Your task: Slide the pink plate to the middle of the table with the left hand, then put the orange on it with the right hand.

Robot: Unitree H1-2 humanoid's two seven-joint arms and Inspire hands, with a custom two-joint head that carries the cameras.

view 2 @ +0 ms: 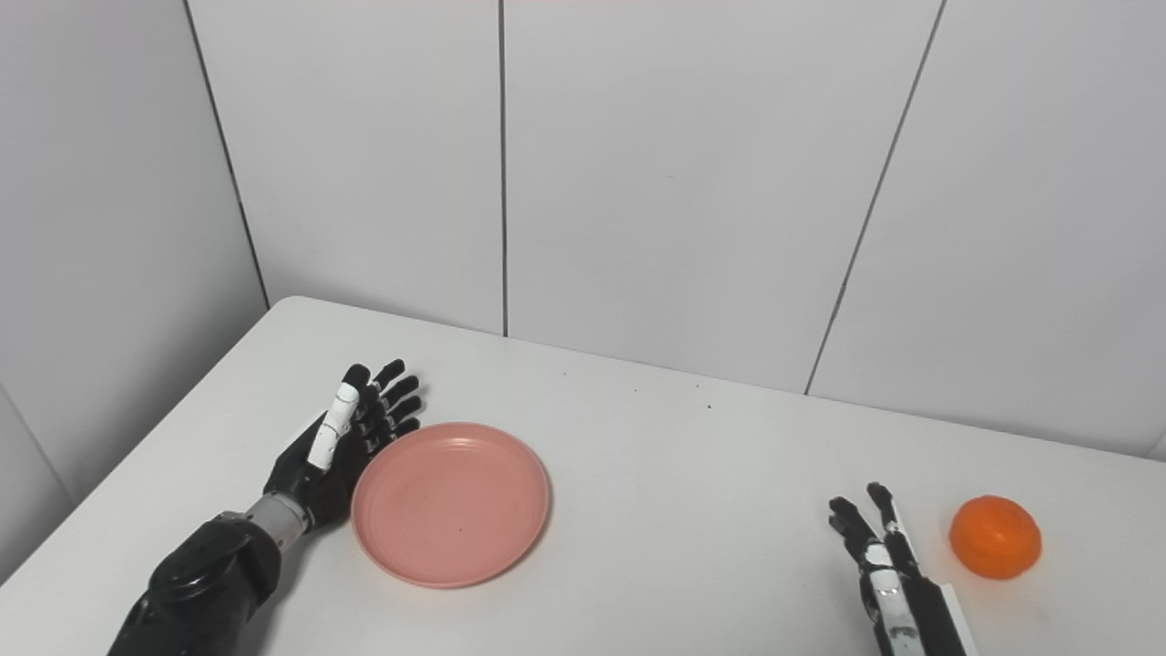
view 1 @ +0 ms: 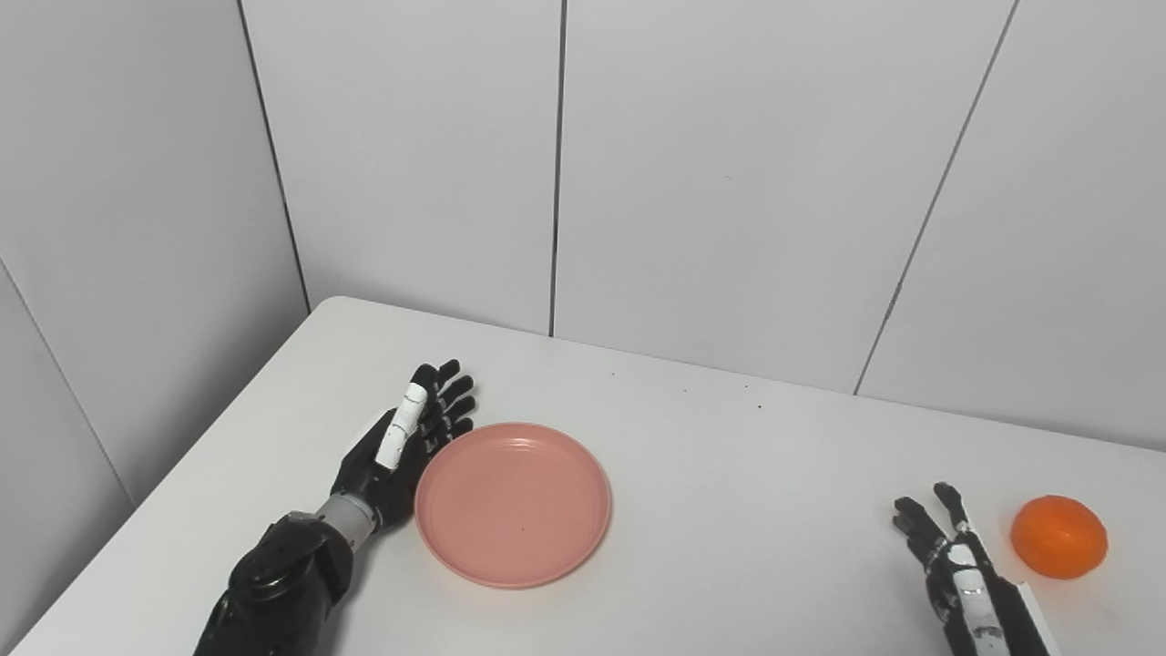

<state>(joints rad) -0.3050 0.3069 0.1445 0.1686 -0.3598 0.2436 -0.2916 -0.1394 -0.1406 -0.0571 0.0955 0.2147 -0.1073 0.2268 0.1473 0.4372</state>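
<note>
From the left eye view, the left hand (view 1: pixel 401 446) lies edge-on along the left rim of the pink plate (view 1: pixel 513 504), fingers stretched out and a little apart, holding nothing; it looks to be touching the rim or just beside it, I can't say which. The plate sits left of the middle of the white table (view 1: pixel 729 474), so the free centre lies to the plate's right, directly away from that palm, which I'd judge is the way a push should go. The right eye view shows the other side better: the right hand (view 2: pixel 879 569) rises from the bottom edge with fingers spread and empty, and the orange (view 2: pixel 995 537) rests on the table just to its right, near but apart. That hand is by far the nearer one to the fruit, while the plate stays well apart from both
</note>
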